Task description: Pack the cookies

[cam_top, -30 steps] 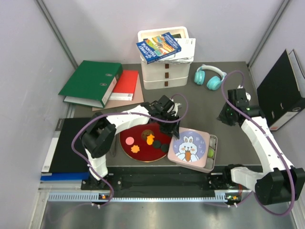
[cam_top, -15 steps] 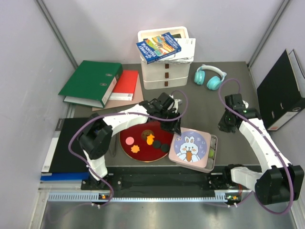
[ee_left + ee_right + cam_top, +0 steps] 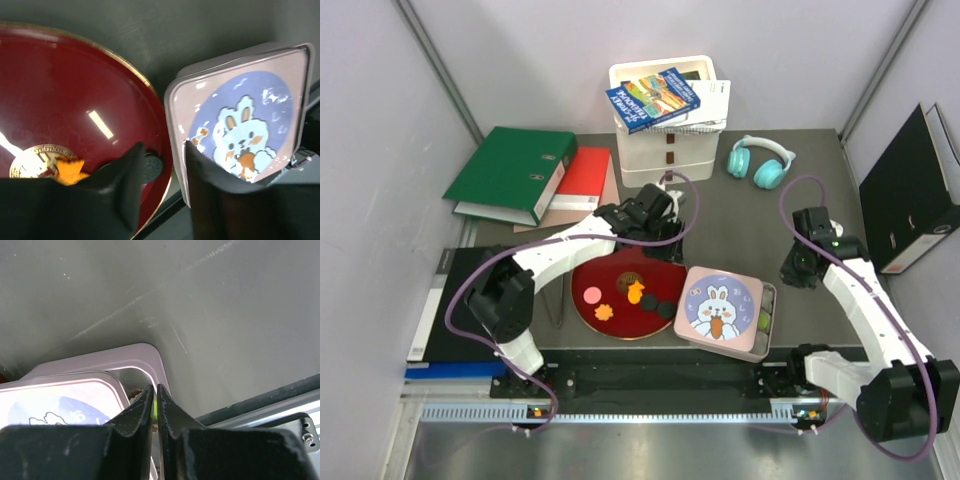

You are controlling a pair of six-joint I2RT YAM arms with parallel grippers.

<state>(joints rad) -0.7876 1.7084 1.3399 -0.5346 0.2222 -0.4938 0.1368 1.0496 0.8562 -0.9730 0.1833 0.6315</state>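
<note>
— Any writing to read?
— None legible. The tin lid (image 3: 720,308) shows a rabbit holding a carrot among small white marks.
— And the cookies (image 3: 636,291)?
— Pink, orange flower-shaped and dark ones lie on the red plate (image 3: 620,325); possibly a green one sits in the tin (image 3: 772,300).
— Tools?
— Left tool (image 3: 165,155) parted, empty; right tool (image 3: 154,390) pinched closed.

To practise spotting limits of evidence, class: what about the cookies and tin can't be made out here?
Top view: the bunny lid covers most of the tin, so its contents can't be counted.
Right wrist: the jaws block the tin's open corner.
Left wrist: a jaw half hides the dark cookie; the frame edges cut off the red plate.
</note>
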